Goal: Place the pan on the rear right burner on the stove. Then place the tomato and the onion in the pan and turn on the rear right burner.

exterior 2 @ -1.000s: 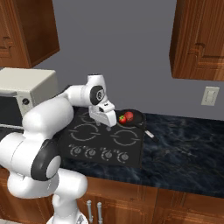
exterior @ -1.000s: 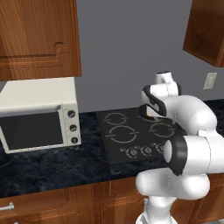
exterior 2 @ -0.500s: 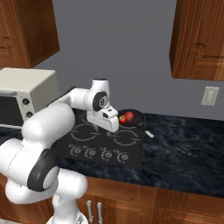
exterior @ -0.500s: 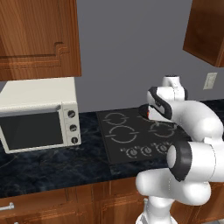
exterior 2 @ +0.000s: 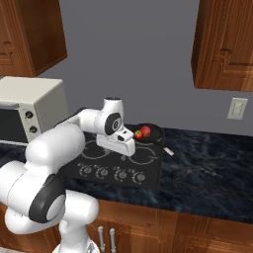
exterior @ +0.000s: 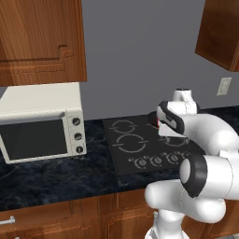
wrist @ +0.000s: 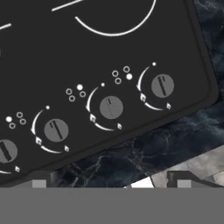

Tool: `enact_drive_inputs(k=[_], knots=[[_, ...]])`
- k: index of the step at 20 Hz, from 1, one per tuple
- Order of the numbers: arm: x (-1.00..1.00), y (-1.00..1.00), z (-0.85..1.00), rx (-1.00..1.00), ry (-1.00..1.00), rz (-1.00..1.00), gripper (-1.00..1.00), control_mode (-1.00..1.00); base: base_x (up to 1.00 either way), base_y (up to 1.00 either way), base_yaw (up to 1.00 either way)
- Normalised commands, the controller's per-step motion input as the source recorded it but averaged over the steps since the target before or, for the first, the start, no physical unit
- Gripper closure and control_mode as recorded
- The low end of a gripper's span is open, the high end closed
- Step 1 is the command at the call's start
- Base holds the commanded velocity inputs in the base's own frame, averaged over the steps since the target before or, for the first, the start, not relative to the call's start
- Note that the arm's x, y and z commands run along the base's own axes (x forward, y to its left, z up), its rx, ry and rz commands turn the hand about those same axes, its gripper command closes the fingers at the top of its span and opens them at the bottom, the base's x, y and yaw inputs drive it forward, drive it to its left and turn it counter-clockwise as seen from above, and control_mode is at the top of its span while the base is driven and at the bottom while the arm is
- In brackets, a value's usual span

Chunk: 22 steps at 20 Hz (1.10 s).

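Note:
The black pan [exterior 2: 154, 131] sits on the rear right burner of the stove [exterior 2: 148, 165], with the red tomato [exterior 2: 144, 132] in it. I cannot make out the onion. My gripper [exterior 2: 123, 148] hangs open just in front of the pan, over the right half of the cooktop, holding nothing. In the hand view my gripper [wrist: 111, 180] looks straight down on the row of round knobs [wrist: 111, 107] along the stove's [wrist: 109, 48] front edge, its fingertips [wrist: 39, 181] spread wide apart. In the left base view my hand covers most of the pan [exterior: 153, 118].
A white microwave [exterior: 39, 121] stands on the dark marble counter [exterior 2: 207, 168] left of the stove. The pale end of the pan's handle sticks out over the counter just right of the cooktop. Wooden cabinets [exterior 2: 225, 44] hang overhead.
My hand has come down slightly, still close to the pan. The jaws stayed open.

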Motion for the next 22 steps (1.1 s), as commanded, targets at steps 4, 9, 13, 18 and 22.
enact_drive_inputs(k=[4, 9, 13, 18, 22], knots=[[0.00, 0.00, -0.24, 0.00, 0.00, 0.13, -1.00, -1.00, 0.00, 0.00, 0.00], [0.00, -0.01, -0.29, 0.02, 0.00, 0.14, -1.00, -1.00, 0.00, 0.00, 0.00], [0.00, -0.06, -0.32, 0.04, 0.00, 0.15, -1.00, -1.00, 0.00, 0.00, 0.00], [0.00, -0.01, -0.32, 0.02, 0.00, 0.15, -1.00, -1.00, 0.00, 0.00, 0.00], [0.00, 0.00, -0.27, 0.01, 0.00, 0.15, -1.00, -1.00, 0.00, 0.00, 0.00]])
